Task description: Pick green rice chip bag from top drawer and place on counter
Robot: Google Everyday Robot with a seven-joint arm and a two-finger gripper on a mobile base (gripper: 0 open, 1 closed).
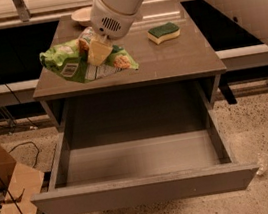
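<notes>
My gripper (pixel 96 51) is shut on the green rice chip bag (pixel 74 64), a crinkly light-green foil bag. It holds the bag above the front left part of the counter (pixel 167 58). One yellowish finger (pixel 99 51) shows against the bag. The white arm comes down from the top right. The top drawer (pixel 142 159) stands pulled open below, its grey bottom bare.
A green-and-yellow sponge (pixel 163 32) lies on the counter's right side. A pale bowl (pixel 81 16) sits at the counter's back left, partly behind the arm. A cardboard box (pixel 7 200) stands on the floor at left. Cables lie on the floor at both sides.
</notes>
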